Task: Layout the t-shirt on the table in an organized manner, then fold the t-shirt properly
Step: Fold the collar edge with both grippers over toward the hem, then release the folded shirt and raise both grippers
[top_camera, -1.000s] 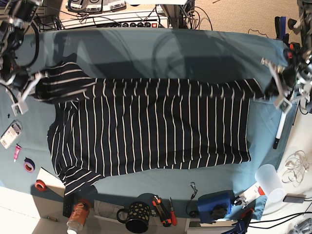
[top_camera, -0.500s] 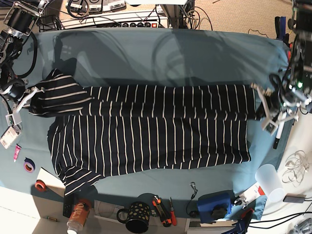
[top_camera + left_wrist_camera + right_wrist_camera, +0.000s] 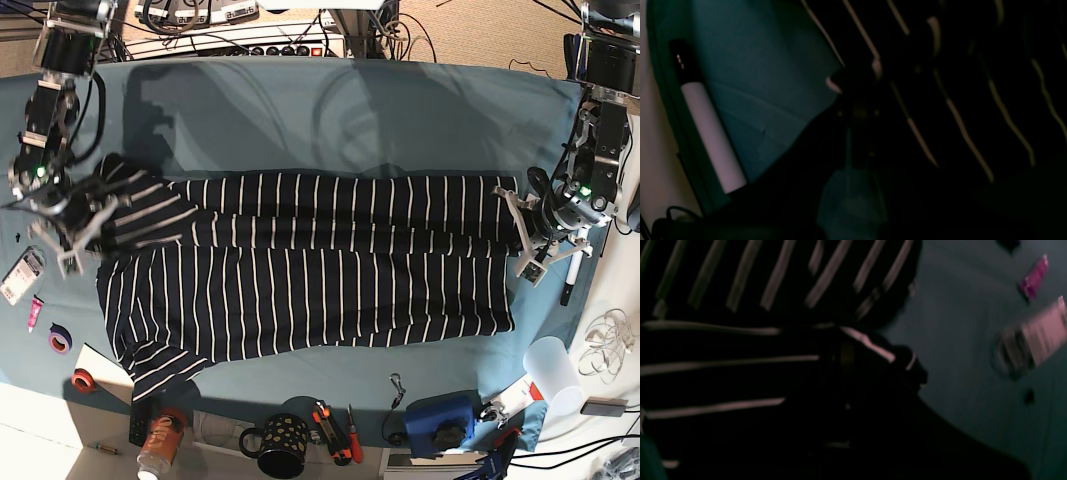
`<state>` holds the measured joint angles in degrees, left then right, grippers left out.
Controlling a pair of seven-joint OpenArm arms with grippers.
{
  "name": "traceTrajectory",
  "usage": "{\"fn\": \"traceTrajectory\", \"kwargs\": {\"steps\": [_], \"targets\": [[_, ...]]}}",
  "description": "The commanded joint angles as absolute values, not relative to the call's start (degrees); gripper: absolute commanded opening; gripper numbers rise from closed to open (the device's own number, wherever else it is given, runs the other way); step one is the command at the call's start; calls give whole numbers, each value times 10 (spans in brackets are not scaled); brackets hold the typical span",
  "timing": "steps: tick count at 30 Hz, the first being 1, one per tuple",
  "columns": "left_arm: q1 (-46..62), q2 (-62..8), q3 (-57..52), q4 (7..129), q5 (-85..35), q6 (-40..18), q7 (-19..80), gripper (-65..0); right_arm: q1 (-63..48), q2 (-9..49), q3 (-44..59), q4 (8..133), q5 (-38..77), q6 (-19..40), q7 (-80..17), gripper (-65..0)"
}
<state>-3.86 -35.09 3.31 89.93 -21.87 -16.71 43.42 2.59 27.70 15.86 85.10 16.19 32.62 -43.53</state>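
Observation:
The dark striped t-shirt (image 3: 320, 285) lies lengthwise across the teal table (image 3: 330, 110), with its far edge folded down over the body. My left gripper (image 3: 518, 232) is at the shirt's right end, shut on the folded edge. In the left wrist view its dark fingers (image 3: 853, 86) pinch striped cloth (image 3: 957, 83). My right gripper (image 3: 72, 228) is at the left end, shut on the sleeve area. The right wrist view shows it (image 3: 870, 346) clamped on striped fabric (image 3: 740, 283). One sleeve (image 3: 160, 370) sticks out at the near left.
A white marker (image 3: 570, 278) lies just right of my left gripper, also in the left wrist view (image 3: 710, 133). A packet (image 3: 22, 275), pink tube (image 3: 34, 312) and tape rolls (image 3: 60, 338) lie left. A cup (image 3: 552, 370), blue device (image 3: 440, 420) and mug (image 3: 280, 445) line the near edge.
Both grippers have moved toward the near side and lower, carrying the shirt's far edge over the body. The folded band is now wider and lies flatter.

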Motion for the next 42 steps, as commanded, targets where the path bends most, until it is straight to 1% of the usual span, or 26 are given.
{"fn": "traceTrajectory", "kwargs": {"steps": [1, 5, 8, 12, 20, 22, 26, 28, 31, 33, 34, 37, 38, 39, 40, 41, 42], "targets": [[-51, -362, 27, 907, -216, -165, 423, -650, 51, 285, 161, 838, 160, 320, -417, -650], [-51, -362, 27, 907, -216, -165, 402, -650, 118, 264, 161, 731, 160, 326, -411, -650], [-51, -361, 27, 907, -211, -165, 385, -650, 153, 254, 161, 688, 160, 327, -410, -650], [-64, -348, 27, 898, -209, -164, 384, -650, 174, 246, 161, 683, 158, 344, -394, -650], [-127, -321, 27, 800, -209, -159, 385, -650, 190, 222, 161, 670, 149, 347, -372, -650], [-130, -321, 27, 797, -209, -148, 385, -650, 190, 220, 161, 670, 149, 347, -365, -650], [-130, -321, 27, 797, -210, -148, 385, -650, 190, 220, 161, 670, 142, 347, -350, -650], [-130, -321, 27, 797, -210, -149, 385, -650, 190, 217, 161, 670, 117, 347, -342, -650], [-130, -321, 27, 797, -212, -172, 385, -650, 190, 216, 161, 670, 95, 341, -335, -650], [-130, -321, 27, 797, -212, -192, 385, -650, 190, 216, 161, 670, 88, 325, -330, -650], [-130, -321, 27, 797, -212, -196, 385, -608, 190, 216, 161, 670, 87, 317, -330, -650], [-130, -321, 27, 798, -212, -195, 390, -425, 190, 216, 161, 670, 88, 319, -330, -650], [-130, -321, 27, 798, -212, -195, 396, -381, 190, 216, 161, 670, 88, 324, -330, -630], [-130, -321, 27, 798, -212, -192, 404, -354, 190, 217, 161, 670, 88, 330, -330, -561], [-130, -321, 27, 798, -212, -187, 415, -349, 190, 218, 161, 670, 92, 337, -330, -495], [-131, -321, 27, 798, -212, -177, 425, -349, 190, 218, 161, 670, 97, 339, -331, -445], [-132, -321, 27, 798, -212, -169, 434, -349, 190, 218, 161, 671, 105, 338, -337, -422]]}}
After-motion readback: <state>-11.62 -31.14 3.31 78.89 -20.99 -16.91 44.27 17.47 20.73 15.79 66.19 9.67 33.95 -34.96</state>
